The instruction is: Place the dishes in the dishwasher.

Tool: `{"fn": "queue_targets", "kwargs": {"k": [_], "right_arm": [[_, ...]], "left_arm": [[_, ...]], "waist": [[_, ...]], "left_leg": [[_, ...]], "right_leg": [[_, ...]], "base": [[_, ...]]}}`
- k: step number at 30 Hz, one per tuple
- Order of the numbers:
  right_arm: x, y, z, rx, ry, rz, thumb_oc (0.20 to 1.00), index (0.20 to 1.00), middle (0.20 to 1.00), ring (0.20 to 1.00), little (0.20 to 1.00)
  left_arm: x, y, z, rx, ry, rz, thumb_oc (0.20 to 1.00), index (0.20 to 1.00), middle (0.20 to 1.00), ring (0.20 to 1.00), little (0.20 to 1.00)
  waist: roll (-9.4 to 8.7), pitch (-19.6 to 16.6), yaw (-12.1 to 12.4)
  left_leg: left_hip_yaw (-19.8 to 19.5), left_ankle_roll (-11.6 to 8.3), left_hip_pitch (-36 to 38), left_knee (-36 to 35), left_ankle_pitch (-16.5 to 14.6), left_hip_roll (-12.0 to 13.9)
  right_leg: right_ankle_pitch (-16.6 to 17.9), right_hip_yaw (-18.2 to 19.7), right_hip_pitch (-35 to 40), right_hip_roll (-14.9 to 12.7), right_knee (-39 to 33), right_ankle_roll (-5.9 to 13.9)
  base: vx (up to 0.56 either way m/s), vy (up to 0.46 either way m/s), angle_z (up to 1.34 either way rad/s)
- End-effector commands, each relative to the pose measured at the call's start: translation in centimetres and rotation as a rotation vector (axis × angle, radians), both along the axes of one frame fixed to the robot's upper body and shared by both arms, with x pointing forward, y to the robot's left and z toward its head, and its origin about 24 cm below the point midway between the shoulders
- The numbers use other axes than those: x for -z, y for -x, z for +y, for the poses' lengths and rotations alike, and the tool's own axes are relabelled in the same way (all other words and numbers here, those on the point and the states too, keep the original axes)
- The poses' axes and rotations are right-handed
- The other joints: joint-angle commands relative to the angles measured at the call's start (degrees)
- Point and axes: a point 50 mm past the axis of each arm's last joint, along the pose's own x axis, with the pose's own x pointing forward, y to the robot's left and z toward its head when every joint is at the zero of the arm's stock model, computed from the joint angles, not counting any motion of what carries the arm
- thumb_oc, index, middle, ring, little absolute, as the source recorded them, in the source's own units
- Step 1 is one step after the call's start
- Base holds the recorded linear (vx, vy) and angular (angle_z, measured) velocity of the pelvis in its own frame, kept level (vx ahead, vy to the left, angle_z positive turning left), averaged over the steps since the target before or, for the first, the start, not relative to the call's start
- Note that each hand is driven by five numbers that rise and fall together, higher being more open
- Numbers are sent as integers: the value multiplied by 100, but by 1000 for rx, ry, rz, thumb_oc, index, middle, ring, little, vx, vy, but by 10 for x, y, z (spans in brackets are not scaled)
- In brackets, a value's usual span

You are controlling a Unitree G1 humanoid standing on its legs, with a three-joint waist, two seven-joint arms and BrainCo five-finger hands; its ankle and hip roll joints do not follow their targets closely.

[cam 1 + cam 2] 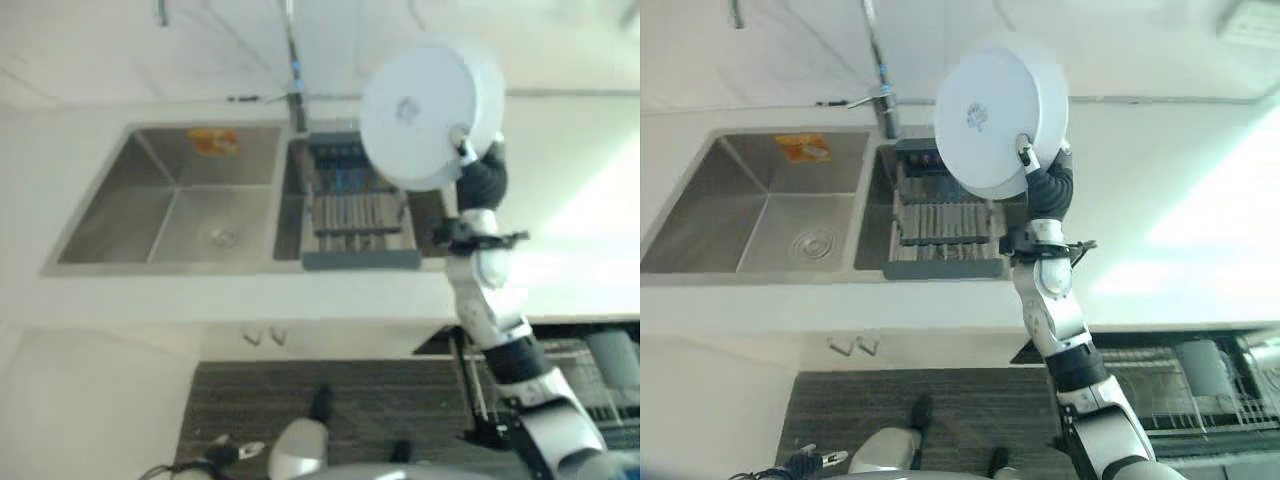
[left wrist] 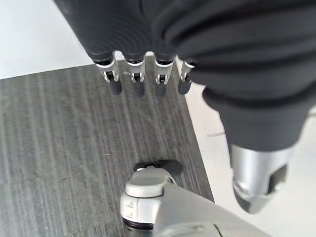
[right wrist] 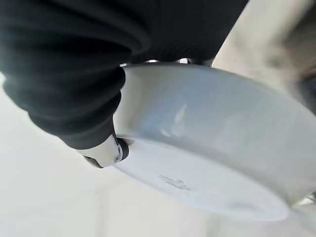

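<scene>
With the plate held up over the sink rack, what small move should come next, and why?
Probably swing the right hand down and to the robot's right, toward the open dishwasher rack. The white plate is pinched in that hand, lifted above the sink rack.

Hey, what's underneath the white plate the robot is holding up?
Below the round white plate, pinched in the right hand, sits a grey slatted dish rack in the steel sink. The plate covers the rack's far corner, so anything there is hidden.

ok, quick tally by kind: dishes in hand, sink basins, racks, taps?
Plates: 1, pinched in the right hand, raised over the sink
Sink basins: 2, left and right
Racks in the sink: 1
Taps: 1
Total: 5
</scene>
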Motion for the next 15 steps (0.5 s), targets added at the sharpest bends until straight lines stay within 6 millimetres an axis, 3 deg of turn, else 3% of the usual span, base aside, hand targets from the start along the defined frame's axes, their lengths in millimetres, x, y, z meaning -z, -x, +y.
{"fn": "queue_targets", "kwargs": {"k": [1, 5, 8, 12, 15], "right_arm": [[-36, 22, -26, 23, -24, -247, 200, 200, 200, 200, 200], [-39, 51, -57, 93, -76, -324, 200, 200, 200, 200, 200], [-39, 80, -95, 219, -86, -363, 200, 200, 200, 200, 200], [-28, 94, -132, 374, -92, -305, 200, 200, 200, 200, 200], [-18, 99, -146, 447, -132, -271, 200, 200, 200, 200, 200]], "left_arm": [[2, 21, 9, -32, -43, 45, 1000, 1000, 1000, 1000, 1000], [4, 28, 4, -60, -37, 41, 1000, 1000, 1000, 1000, 1000], [5, 16, -8, 188, -95, 43, 1000, 1000, 1000, 1000, 1000], [5, 10, -18, 236, -90, 14, 1000, 1000, 1000, 1000, 1000], [6, 10, -25, 372, -128, 9, 1000, 1000, 1000, 1000, 1000]], "waist": [[125, -472, -171], [126, -646, -612], [163, -706, -1087], [142, -656, -1401], [126, -620, -1533]], "left_leg": [[256, -20, 148, 142, -632, 192], [675, -20, 425, 33, -725, 320], [1000, -26, 579, 90, -814, 430], [1247, -10, 617, 318, -964, 486], [1345, -20, 596, 452, -1021, 511]], "right_leg": [[-134, 195, -282, -125, 480, 92], [-183, 518, -315, -56, 540, 87], [-250, 776, -480, -48, 787, 93], [-228, 990, -606, -31, 849, 84], [-179, 1072, -658, -9, 830, 80]], "base": [[-48, -44, -70], [-14, -49, -82], [17, -70, -73], [6, -88, -90], [-8, -83, -37]]}}
